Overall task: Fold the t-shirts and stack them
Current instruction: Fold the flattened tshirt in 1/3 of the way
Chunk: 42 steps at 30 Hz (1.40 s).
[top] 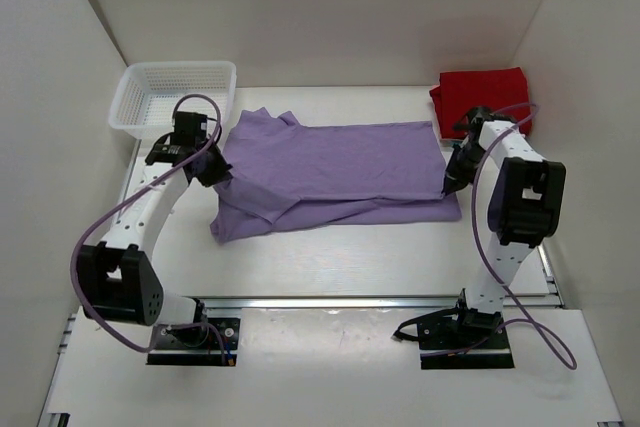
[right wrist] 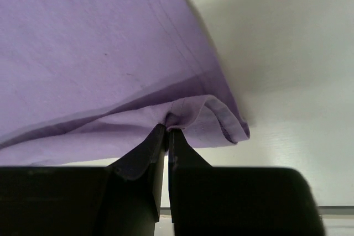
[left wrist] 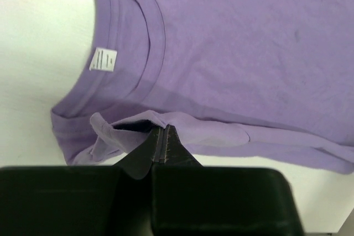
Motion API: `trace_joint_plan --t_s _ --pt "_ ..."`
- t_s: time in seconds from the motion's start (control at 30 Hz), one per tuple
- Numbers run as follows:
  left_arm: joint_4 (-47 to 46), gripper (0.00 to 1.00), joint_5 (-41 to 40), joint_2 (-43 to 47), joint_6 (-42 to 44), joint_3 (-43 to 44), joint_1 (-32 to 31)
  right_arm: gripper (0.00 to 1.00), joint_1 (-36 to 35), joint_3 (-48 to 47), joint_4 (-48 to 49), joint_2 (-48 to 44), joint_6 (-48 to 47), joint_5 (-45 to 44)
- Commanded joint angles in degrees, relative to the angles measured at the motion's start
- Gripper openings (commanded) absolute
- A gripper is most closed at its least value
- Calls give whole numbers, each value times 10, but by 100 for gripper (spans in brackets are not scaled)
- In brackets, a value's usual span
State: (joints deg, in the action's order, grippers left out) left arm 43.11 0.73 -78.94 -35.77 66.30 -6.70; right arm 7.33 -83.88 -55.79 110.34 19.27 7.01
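- Lavender-purple soft cloth t-shirt (top: 340,162) lies spread sideways across the middle of the white desk (top: 350,257). Its collar is toward 9 o'clock and its hem toward 3 o'clock. Its 6 o'clock side looks already doubled.
- Left hand (left wrist: 163,132) is closed, pinching a small fold of purple cloth just below the collar. The right hand (right wrist: 167,131) is likewise closed on a bunched corner at the hem end.
- Step in hand, as I judge it: a lengthwise fold of the purple shirt, with both ends of its 6 o'clock edge gripped.
- The next move likely calls for both hands to open and release the cloth. That would keep the cloth taut between them so the edge lands straight and neither pinch slips.
- Bright red cloth t-shirt (top: 480,87) sits as a compact folded bundle at the 1 o'clock corner, apart from the purple one. Stacking is not yet done.
- White plastic mesh basket (top: 180,66) stands at 10 o'clock, just beside the collar end. Nothing shows inside it.
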Motion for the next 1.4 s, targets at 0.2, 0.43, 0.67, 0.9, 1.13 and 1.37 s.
trace_joint_plan --t_s 0.2,0.43,0.67,0.9,1.13,1.37 --pt "-57 12 -15 -92 3 78 19 14 -21 -78 -16 43 -25 4" --pt "-106 41 35 -150 3 145 27 34 -32 -89 -20 34 -27 -37" --pt "-64 34 11 -48 7 9 16 35 -28 -38 -7 -15 -33 -60" --pt "-45 31 -3 24 12 -130 -30 34 -41 -36 -13 -41 -20 -118" --pt "-80 35 -54 -18 25 -161 -73 35 -71 28 55 -41 -20 -33" --pt "-79 35 -128 -104 73 -114 -92 34 -138 103 144 -22 -19 -16"
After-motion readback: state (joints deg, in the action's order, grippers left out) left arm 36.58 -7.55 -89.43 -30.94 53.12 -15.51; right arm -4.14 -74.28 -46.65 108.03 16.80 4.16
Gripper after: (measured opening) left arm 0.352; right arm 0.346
